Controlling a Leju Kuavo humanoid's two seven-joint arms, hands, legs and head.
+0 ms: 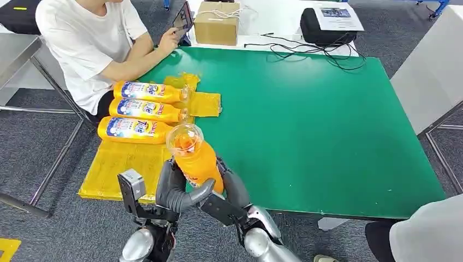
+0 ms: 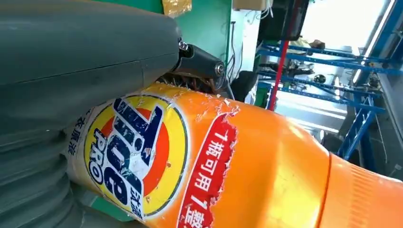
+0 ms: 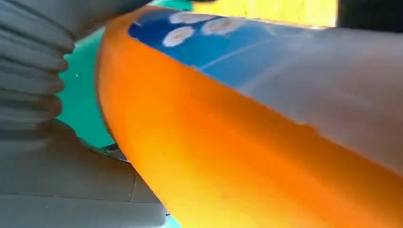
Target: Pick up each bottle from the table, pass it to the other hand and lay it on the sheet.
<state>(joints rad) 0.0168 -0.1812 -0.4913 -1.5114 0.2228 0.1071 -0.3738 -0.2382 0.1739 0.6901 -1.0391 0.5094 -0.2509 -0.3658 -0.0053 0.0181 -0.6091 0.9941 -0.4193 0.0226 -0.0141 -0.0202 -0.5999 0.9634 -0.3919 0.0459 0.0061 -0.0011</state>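
Both silver arms come up from below and meet in front of the body. The left hand (image 1: 177,188) and the right hand (image 1: 232,188) wrap the orange bottle (image 1: 195,159) from opposite sides, holding it upright with its cap toward the camera.

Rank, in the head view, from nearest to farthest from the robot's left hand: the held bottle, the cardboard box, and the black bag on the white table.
1. Held bottle, in the left hand itself.
2. Cardboard box, far edge, center.
3. Black bag, far right.
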